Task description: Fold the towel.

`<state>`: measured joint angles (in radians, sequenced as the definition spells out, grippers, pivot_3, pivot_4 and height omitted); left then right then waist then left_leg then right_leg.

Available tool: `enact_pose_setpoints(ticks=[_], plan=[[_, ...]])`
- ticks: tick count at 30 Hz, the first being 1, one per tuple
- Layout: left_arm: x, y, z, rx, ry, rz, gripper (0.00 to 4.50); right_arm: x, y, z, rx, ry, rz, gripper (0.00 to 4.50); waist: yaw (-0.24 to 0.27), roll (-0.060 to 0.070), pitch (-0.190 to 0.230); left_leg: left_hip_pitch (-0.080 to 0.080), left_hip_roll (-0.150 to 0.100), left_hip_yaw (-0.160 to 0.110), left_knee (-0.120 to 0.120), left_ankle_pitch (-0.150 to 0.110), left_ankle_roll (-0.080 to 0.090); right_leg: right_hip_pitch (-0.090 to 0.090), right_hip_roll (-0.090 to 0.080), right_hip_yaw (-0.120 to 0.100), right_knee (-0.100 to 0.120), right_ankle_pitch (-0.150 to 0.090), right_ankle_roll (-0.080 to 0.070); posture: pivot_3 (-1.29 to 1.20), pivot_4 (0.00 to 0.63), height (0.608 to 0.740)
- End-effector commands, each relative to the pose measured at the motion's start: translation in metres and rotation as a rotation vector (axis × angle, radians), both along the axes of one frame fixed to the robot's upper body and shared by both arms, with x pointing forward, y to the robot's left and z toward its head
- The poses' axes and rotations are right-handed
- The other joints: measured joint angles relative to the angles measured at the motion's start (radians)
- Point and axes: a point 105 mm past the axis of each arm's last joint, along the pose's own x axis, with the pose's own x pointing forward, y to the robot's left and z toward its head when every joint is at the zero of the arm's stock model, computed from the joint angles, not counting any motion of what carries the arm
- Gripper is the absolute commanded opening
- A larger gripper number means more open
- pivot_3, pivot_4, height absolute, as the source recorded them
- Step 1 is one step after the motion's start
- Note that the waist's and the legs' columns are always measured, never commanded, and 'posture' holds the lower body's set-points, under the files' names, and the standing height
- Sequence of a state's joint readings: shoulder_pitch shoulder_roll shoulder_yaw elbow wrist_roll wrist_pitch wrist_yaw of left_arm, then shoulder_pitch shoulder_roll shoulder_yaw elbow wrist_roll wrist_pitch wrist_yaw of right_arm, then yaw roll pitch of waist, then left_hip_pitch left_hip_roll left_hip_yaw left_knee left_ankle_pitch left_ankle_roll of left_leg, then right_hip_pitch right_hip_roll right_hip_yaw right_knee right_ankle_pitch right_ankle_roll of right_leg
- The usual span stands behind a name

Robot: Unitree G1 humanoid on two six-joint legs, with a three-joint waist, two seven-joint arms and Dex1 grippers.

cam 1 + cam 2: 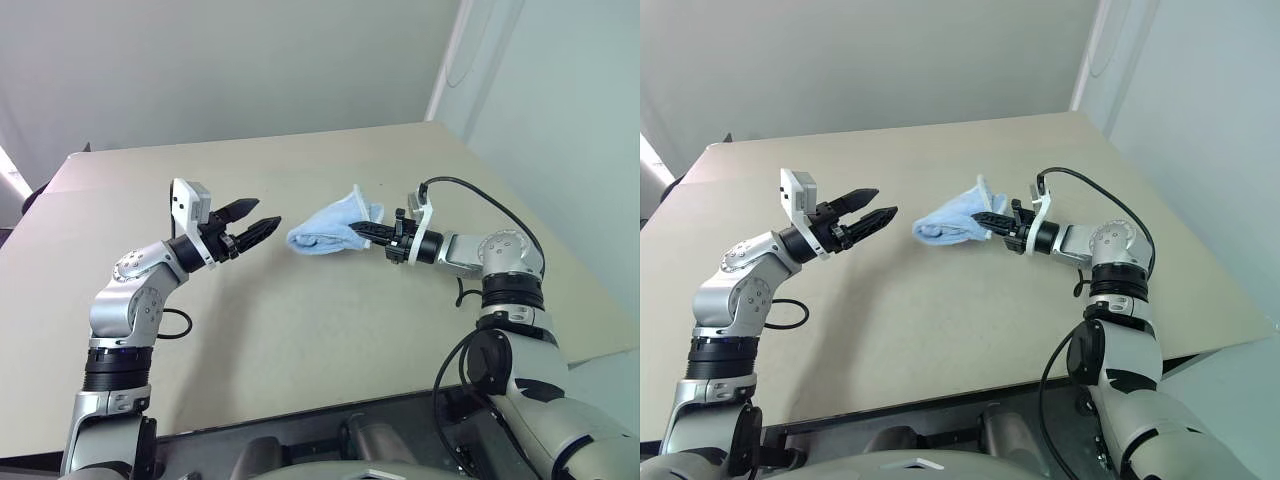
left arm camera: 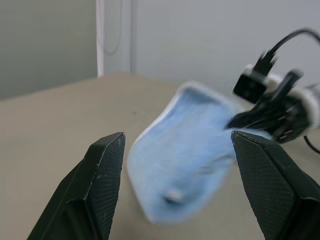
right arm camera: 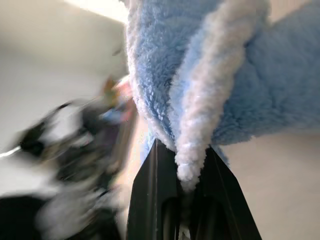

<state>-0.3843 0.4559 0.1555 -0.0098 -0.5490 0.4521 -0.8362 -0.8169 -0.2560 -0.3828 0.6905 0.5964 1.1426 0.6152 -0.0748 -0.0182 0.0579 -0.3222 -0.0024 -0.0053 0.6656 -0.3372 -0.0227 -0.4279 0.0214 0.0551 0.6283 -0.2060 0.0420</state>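
The towel, a light blue fluffy cloth with white edging, hangs bunched above the tan table. My right gripper is shut on its white-edged rim, seen pinched between the two black fingers in the right wrist view. To the left of the towel my left gripper is raised and open, its tips pointing at the cloth with a small gap between them and it. In the left wrist view the towel sits between and beyond the spread fingers.
The table's far edge meets a pale wall; its right edge runs close behind my right arm. A black cable loops from the right wrist.
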Motion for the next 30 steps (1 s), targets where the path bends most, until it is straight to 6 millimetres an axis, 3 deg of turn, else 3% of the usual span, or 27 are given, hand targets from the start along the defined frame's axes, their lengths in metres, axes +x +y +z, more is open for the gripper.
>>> enact_pose_setpoints(ticks=[1, 8, 11, 21, 24, 30], plan=[[-0.004, 0.005, 0.01, 0.011, -0.037, 0.015, 3.57, 0.007, -0.007, -0.025, -0.097, 0.003, -0.071, 0.04, 0.0, 0.0, 0.0, 0.0, 0.0, 0.0, 0.0, 0.0, 0.0, 0.0, 0.0, 0.0, 0.0, 0.0, 0.0, 0.0, 0.0, 0.74], [-0.006, 0.01, 0.008, 0.029, -0.022, 0.036, 3.57, 0.011, -0.022, -0.039, -0.231, -0.04, -0.11, 0.04, 0.002, -0.001, -0.001, 0.002, 0.0, 0.0, 0.002, 0.0, 0.0, 0.002, 0.0, 0.001, 0.001, 0.001, 0.001, 0.0, 0.0, 0.74], [-0.006, 0.011, 0.005, 0.035, -0.006, 0.027, 3.57, 0.01, -0.026, -0.041, -0.244, -0.032, -0.098, 0.85, 0.004, -0.001, -0.001, 0.002, -0.001, 0.0, 0.003, 0.0, 0.0, 0.003, 0.0, 0.001, 0.0, 0.001, 0.001, 0.0, 0.0, 0.74], [-0.007, 0.012, 0.003, 0.032, 0.022, 0.013, 3.57, 0.004, -0.03, -0.016, -0.124, -0.031, -0.043, 4.43, 0.005, -0.001, 0.0, 0.001, -0.001, 0.0, 0.001, 0.0, 0.0, 0.002, 0.0, 0.003, -0.001, 0.001, 0.002, 0.0, 0.0, 0.74], [-0.006, 0.015, 0.004, 0.036, 0.025, 0.02, 3.57, 0.002, -0.042, -0.008, -0.133, -0.045, -0.04, 4.43, 0.005, -0.001, 0.0, 0.0, -0.001, -0.001, 0.001, 0.0, 0.0, 0.002, 0.0, 0.002, -0.001, 0.001, 0.002, 0.0, 0.0, 0.74], [-0.002, 0.021, 0.002, 0.065, 0.025, 0.039, 3.57, -0.01, -0.072, 0.012, -0.344, -0.176, 0.038, 4.43, 0.002, 0.0, 0.0, 0.0, -0.001, 0.0, 0.0, 0.0, 0.0, 0.001, 0.0, 0.002, -0.003, 0.0, 0.003, 0.0, 0.0, 0.74]])
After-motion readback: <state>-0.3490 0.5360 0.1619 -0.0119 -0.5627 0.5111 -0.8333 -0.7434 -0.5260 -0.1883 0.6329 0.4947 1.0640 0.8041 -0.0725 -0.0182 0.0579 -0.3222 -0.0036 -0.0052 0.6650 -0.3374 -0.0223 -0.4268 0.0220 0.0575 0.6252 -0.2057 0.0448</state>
